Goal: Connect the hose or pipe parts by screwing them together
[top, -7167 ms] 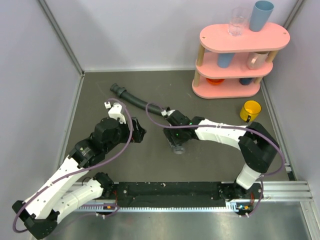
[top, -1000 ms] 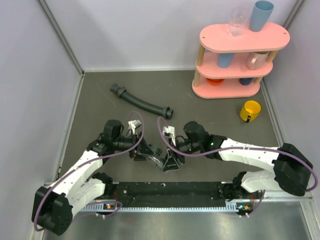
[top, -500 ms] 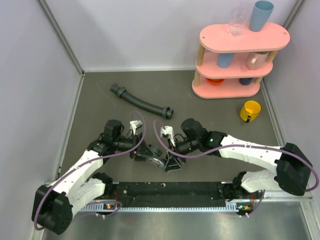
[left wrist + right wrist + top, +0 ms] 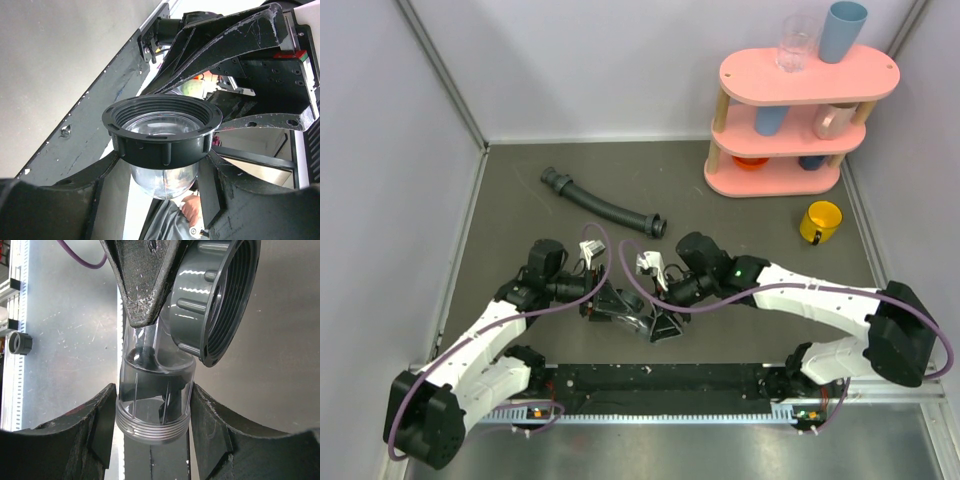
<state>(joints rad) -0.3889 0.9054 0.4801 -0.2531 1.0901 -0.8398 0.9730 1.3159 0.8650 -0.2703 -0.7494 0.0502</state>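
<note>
Hose [image 4: 605, 208], black, ribbed, flexible, one piece: lay slantwise on the grey bench [image 4: 750, 250] toward the far side. One smooth cuff pointed far left, the other sat nearer and to the right. It touched neither of my arms and lay apart from the fitting.

Elbow fitting [image 4: 155, 390], clear-bodied, one piece: was held between my two sets of jaws, on the near side of the hose, close to the front rail. Its dark-grey ring nut [image 4: 162, 127], threaded inside, sat on one end. The other end was a clear tube with an outer thread at its rim.

Left jaws: clamped on the elbow fitting's clear body, just behind the ring nut, with a finger [image 4: 55, 205] on each side of it.

Right jaws: clamped on the clear threaded tube end of the elbow fitting, with the fingers [image 4: 95, 430] pressed to both its sides.

Also on the bench:
- A pink three-tier shelf [image 4: 865, 78] stood in the far right corner.
- On its top tier were a blue cup [image 4: 843, 30] and a clear glass [image 4: 797, 45], and more cups stood on the lower tiers.
- A yellow mug [image 4: 821, 221] stood just in front of the shelf.
</note>
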